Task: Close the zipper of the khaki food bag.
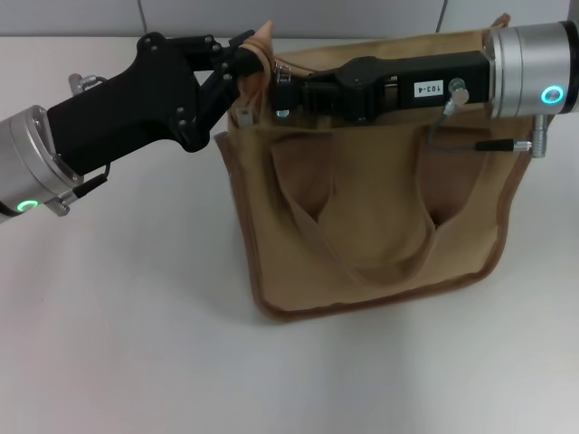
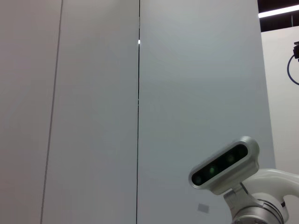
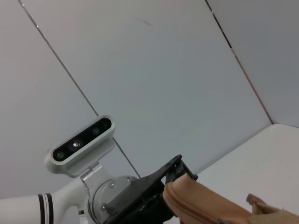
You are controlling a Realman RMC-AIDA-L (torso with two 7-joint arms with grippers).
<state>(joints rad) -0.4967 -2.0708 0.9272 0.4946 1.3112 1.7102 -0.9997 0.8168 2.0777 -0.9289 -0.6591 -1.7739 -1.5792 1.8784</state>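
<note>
The khaki food bag stands on the white table, its looped handle hanging down the front. My left gripper reaches in from the left and is shut on the fabric end tab at the bag's top left corner. My right gripper lies along the bag's top from the right, fingers together at the left end of the zipper, by a small silver piece. The arm hides most of the zipper line. The right wrist view shows the tan corner held in the left gripper.
A grey panelled wall runs behind the table. The bag sits near the table's back edge. Bare table lies in front of and left of the bag. Both wrist views show the other arm's wrist camera against the wall.
</note>
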